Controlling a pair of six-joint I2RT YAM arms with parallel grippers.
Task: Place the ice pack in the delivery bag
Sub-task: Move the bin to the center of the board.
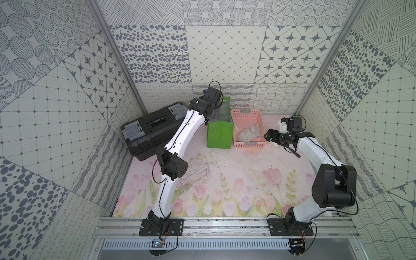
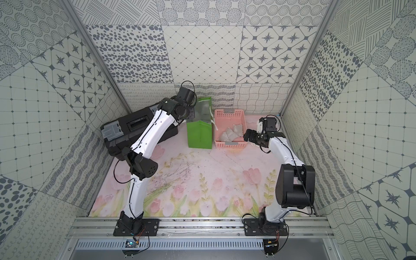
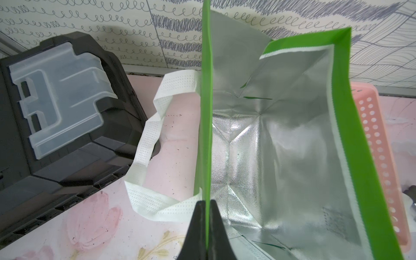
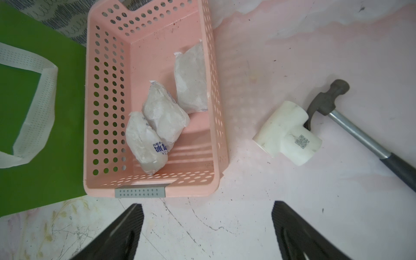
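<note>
Ice packs [image 4: 164, 114], three of them, lie in the pink basket [image 4: 105, 90]; none is in the delivery bag [image 3: 371, 135]. The left wrist view looks down into the bag, and its silver lining shows bare right to the bottom. The bag stands upright and open on the table, just beside the basket, with the black toolbox [image 1: 146, 132] on its other side.

The left gripper [image 3: 206, 202] is clamped on the bag's green side wall at the rim, one finger inside and one outside. To my eye it is holding the mouth open. The right gripper [image 4: 207, 209] has its jaws spread wide and holds nothing. It hangs above the table just off the near end of the basket, not over the ice packs.

I judge the preparation done and the main work left: reach into the basket, take one pack, carry it across to the bag and let it go inside.

The table [image 1: 225, 180] is covered with a pink flower print, scuffed and speckled with dirt in the middle. A hammer [image 4: 360, 135] lies against a white pipe fitting [image 4: 286, 132] on the side of the basket away from the bag. One white strap [image 3: 144, 144] hangs outside the bag, towards the toolbox. Walls [image 1: 225, 56] with grey patterns on white close in three sides, and both arms are bolted to a metal rail along the front.
</note>
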